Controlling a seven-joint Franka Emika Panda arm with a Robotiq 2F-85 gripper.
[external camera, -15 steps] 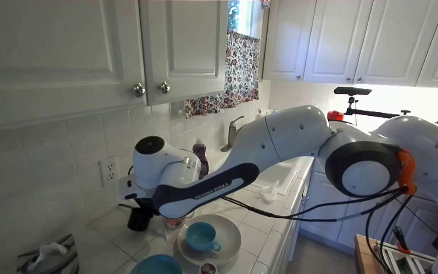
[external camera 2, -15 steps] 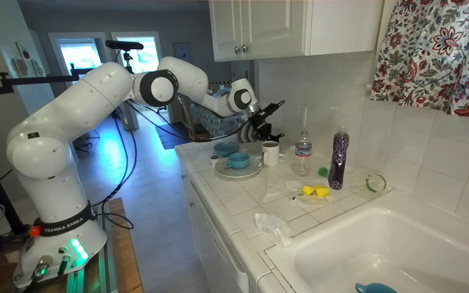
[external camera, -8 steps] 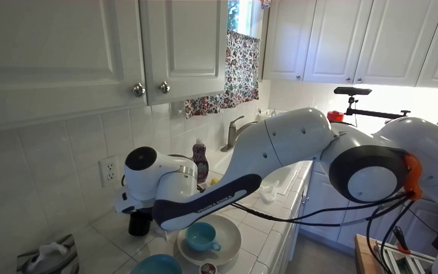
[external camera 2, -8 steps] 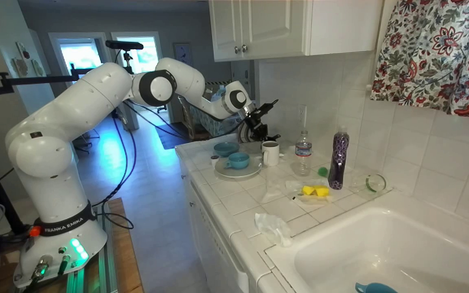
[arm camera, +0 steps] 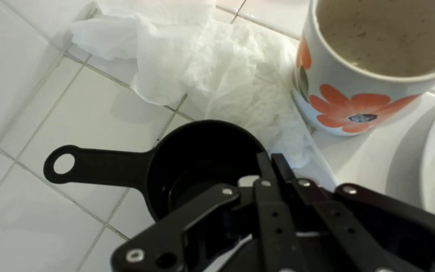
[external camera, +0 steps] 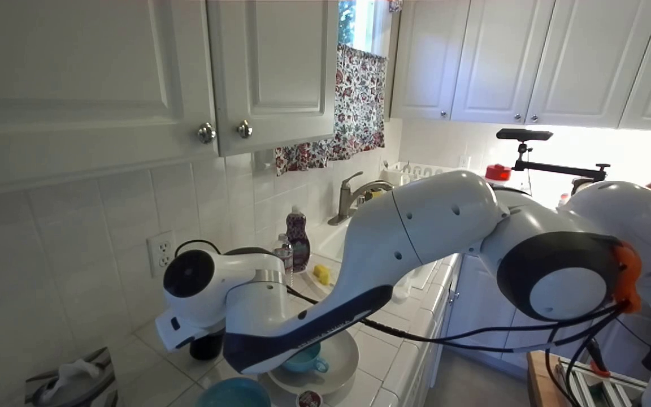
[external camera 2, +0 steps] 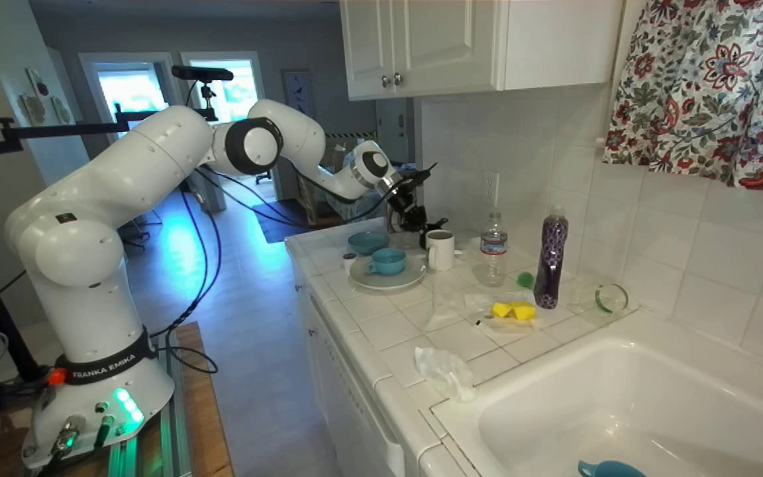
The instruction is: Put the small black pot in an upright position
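Observation:
The small black pot (arm camera: 206,158) is in the wrist view, its opening facing the camera and its flat handle (arm camera: 100,166) pointing left. My gripper (arm camera: 270,155) is shut on the pot's right rim, one finger inside and one outside. In an exterior view the pot (external camera: 205,348) looks about upright under the wrist, with its upper part hidden by the arm. In another exterior view the gripper (external camera 2: 416,222) is behind the patterned mug (external camera 2: 440,252); the black pot is hard to tell from it there. I cannot tell whether the pot touches the counter.
The patterned mug (arm camera: 361,102) and crumpled white tissue (arm camera: 187,56) are close to the pot. A grey plate (external camera 2: 395,283) with a blue cup (external camera 2: 388,262), and a blue bowl (external camera 2: 367,242), stand nearby. A water bottle (external camera 2: 493,248) and purple bottle (external camera 2: 550,262) stand farther along the tiled wall.
The arm has swung away from the sink side and lower, carrying the pot slightly down in view. The pot's handle, visible earlier in an exterior view, is now hidden there by the wrist.

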